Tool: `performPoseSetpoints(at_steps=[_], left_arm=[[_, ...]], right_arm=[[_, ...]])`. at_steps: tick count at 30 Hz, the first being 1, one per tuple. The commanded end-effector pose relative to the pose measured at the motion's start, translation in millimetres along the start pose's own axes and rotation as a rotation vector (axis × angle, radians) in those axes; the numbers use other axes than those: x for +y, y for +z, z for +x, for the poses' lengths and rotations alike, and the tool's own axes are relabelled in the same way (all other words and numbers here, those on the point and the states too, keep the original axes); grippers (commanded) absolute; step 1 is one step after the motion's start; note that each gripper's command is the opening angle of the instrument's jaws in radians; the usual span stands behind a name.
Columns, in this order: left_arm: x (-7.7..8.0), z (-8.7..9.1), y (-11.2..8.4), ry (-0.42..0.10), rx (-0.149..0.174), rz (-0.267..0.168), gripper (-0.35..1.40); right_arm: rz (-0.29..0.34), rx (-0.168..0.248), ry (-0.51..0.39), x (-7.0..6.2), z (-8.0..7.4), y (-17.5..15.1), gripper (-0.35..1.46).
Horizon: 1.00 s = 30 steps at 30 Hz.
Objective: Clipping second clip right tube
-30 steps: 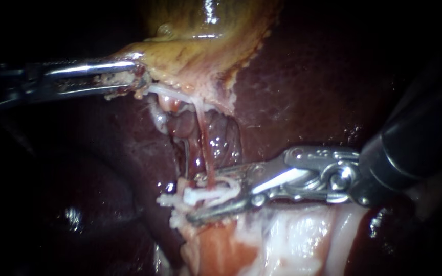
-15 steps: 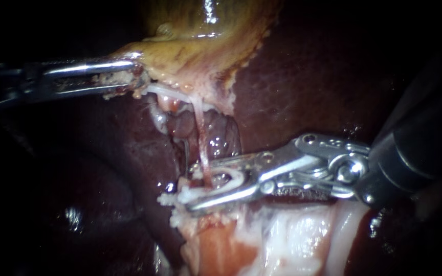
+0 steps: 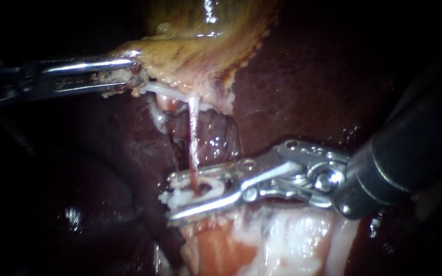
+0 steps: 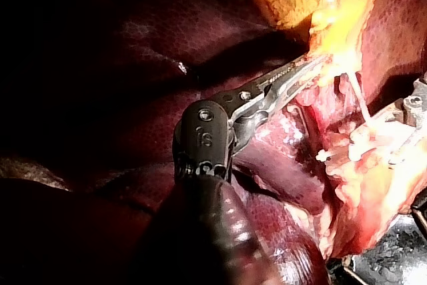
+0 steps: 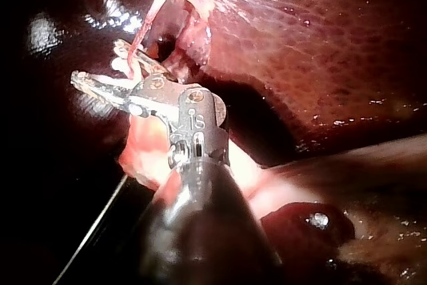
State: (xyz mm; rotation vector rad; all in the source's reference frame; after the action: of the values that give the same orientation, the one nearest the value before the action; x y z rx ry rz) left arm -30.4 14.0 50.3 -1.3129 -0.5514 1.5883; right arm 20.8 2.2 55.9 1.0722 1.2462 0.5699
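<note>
A thin pink tube [image 3: 193,138] runs down from the yellow gallbladder [image 3: 200,56] to the pale tissue below. My right instrument [image 3: 171,199] comes in from the right, its jaws standing apart around the tube's lower end. A white clip [image 3: 206,187] sits between the jaws and wraps the tube. In the right wrist view the same jaws [image 5: 97,61] straddle the tube [image 5: 143,28]. My left instrument [image 3: 126,76] is shut on the gallbladder's lower edge and holds it up and to the left; it is also seen in the left wrist view [image 4: 310,75].
Dark red liver [image 3: 308,87] surrounds the opened bed. More white clip material [image 3: 169,198] lies on the tissue by the right jaws' tips. Pale cut tissue [image 3: 282,240] lies below the right instrument. The right shaft [image 3: 410,153] fills the right side.
My right instrument has slid to the left, so the tube now lies deeper between its jaws and hangs straighter. The left instrument has hardly moved.
</note>
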Motion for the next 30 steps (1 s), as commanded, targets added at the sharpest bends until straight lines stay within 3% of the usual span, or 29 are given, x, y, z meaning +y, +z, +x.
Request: performPoseSetpoints(at_steps=[1,5,9,13,17,21,30], left_arm=[[-0.1,0.0,0.0,0.000,0.000,0.000,-0.35],[-0.1,0.0,-0.1,0.000,-0.001,-0.003,-0.35],[-0.3,0.0,-0.1,0.000,-0.002,-0.004,-0.35],[-0.3,0.0,-0.1,0.000,-0.002,-0.004,-0.35],[-0.3,0.0,-0.1,0.000,-0.002,-0.004,-0.35],[-0.3,0.0,-0.1,0.000,-0.002,-0.004,-0.35],[-0.3,0.0,-0.1,0.000,-0.002,-0.004,-0.35]], right_arm=[[0.015,-0.001,0.007,-0.6,0.2,0.0,0.49],[0.071,-0.003,0.024,-3.0,0.6,0.5,0.48],[0.107,-0.018,0.021,-4.2,0.7,1.0,0.46],[0.124,-0.031,0.018,-4.0,0.7,1.0,0.44],[0.087,-0.002,0.021,-3.4,1.0,0.6,0.33],[0.086,0.000,0.023,-3.0,1.2,-0.1,0.05],[0.071,-0.014,0.023,-2.6,1.3,-0.5,-0.18]])
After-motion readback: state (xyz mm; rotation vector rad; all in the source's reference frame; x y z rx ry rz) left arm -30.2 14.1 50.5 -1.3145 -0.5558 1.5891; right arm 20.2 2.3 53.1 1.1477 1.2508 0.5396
